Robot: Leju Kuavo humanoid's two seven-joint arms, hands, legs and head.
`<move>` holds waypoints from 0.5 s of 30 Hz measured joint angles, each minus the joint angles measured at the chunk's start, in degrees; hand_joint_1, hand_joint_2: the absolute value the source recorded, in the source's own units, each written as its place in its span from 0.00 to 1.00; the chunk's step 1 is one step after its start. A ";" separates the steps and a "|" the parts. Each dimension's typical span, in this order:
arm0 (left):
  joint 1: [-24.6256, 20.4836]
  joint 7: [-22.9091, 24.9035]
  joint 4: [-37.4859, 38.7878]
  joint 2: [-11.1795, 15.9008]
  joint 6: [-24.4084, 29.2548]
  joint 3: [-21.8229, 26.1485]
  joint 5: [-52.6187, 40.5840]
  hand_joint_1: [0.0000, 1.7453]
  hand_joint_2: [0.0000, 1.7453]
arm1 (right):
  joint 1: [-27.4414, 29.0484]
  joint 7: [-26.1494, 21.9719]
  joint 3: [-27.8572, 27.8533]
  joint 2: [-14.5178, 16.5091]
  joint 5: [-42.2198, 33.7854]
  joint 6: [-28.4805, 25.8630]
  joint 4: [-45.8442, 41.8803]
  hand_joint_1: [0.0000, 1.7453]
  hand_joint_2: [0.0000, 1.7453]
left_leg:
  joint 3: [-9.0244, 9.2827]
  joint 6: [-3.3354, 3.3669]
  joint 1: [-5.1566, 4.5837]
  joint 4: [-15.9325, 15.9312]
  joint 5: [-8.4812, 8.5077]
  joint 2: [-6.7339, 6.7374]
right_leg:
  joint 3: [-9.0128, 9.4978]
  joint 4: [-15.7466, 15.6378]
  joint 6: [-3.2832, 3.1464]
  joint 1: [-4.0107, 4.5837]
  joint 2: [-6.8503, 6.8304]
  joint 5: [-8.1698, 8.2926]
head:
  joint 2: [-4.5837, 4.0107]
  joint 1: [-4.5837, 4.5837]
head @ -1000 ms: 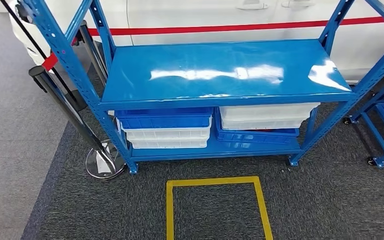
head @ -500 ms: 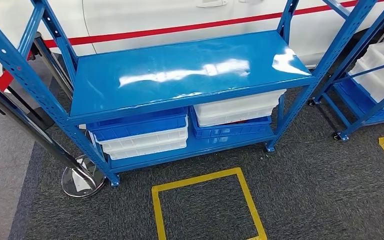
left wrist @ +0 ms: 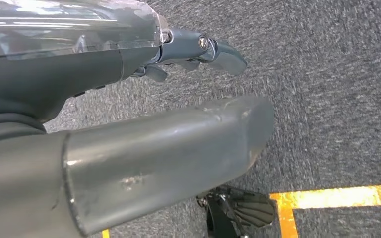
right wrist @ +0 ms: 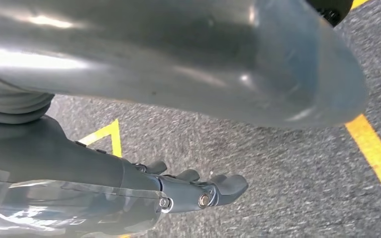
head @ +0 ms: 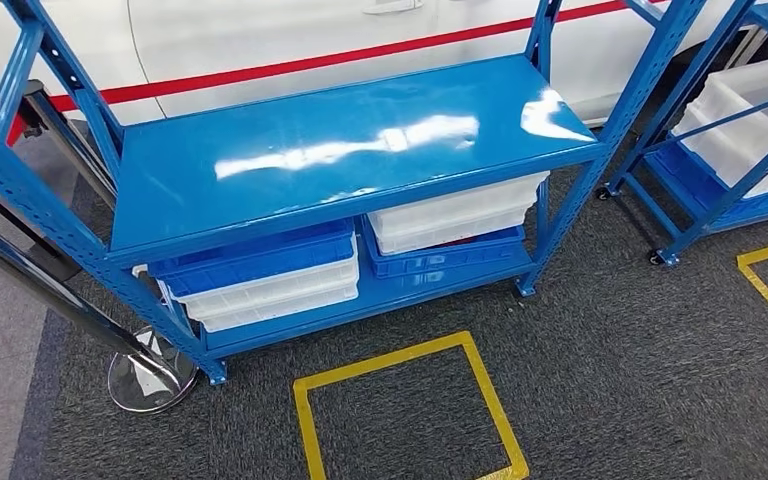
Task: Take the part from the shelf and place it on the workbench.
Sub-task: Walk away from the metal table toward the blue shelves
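Both robot hands hang low over the dark grey carpet, well away from the shelf. Seen from the left wrist, the left robot hand [left wrist: 144, 99] holds nothing, its thick grey thumb [left wrist: 178, 148] jutting forward and its darker fingers [left wrist: 218, 49] stretched out loosely apart from it. From the right wrist, the right robot hand [right wrist: 178, 114] looks much the same: nothing in its grasp, the thumb [right wrist: 258, 59] out on its own, the fingers [right wrist: 218, 188] extended with only a slight curl.

From the head view, the blue shelf [head: 340, 150] stands ahead on the carpet [head: 640, 380], its glossy upper deck catching the ceiling lights. I cannot pick out the part itself. On the lower deck sit stacked bins: a blue bin [head: 260, 262] over white ones [head: 275, 298] on the left, white bins [head: 457, 215] over a blue one [head: 450, 255] on the right. Whatever they hold is hidden by the deck above.

A yellow taped square [head: 405, 410] marks the floor in front of the shelf, and yellow tape [left wrist: 337, 197] also crosses the carpet under the left hand. Behind the shelf is a white panel with a red stripe [head: 290, 65]. A second blue rack [head: 730, 150] with white trays stands to the right, and a chrome-based post [head: 150, 378] to the left. No writing is legible anywhere.
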 joint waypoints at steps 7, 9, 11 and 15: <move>0.33 -0.43 -0.03 0.19 -0.29 -0.13 -0.05 0.00 0.00 | 0.17 0.00 0.00 0.18 0.10 0.26 0.00 0.00 0.00 | -10.83 -0.83 0.28 16.36 -3.02 -0.28 | 3.84 -0.75 -1.04 -0.29 0.45 -2.63 | 0.01 -0.75; 0.54 -0.37 -0.03 0.18 -0.19 -0.25 -0.03 0.00 0.00 | 0.28 0.02 0.04 0.18 0.59 0.29 0.00 0.00 0.00 | -9.49 -0.39 0.18 9.89 2.71 0.12 | 5.64 -0.76 -0.80 -0.27 0.48 -4.02 | 0.01 -0.86; 0.50 -0.16 0.02 0.17 -0.11 -0.44 -0.07 0.00 0.00 | 0.50 0.12 0.26 0.22 1.40 0.21 0.01 0.00 0.00 | -7.63 0.47 -0.42 4.40 5.51 1.19 | 6.89 -0.72 -0.19 -0.06 0.20 -5.31 | 0.00 -0.95; -0.19 0.17 0.05 0.04 -0.10 -0.77 -0.07 0.00 0.00 | 0.32 0.30 0.54 0.25 1.76 0.28 0.02 0.00 0.00 | -5.94 2.05 -0.70 2.11 4.21 0.91 | 7.67 0.25 1.31 -0.05 -0.53 -5.60 | 0.00 -0.70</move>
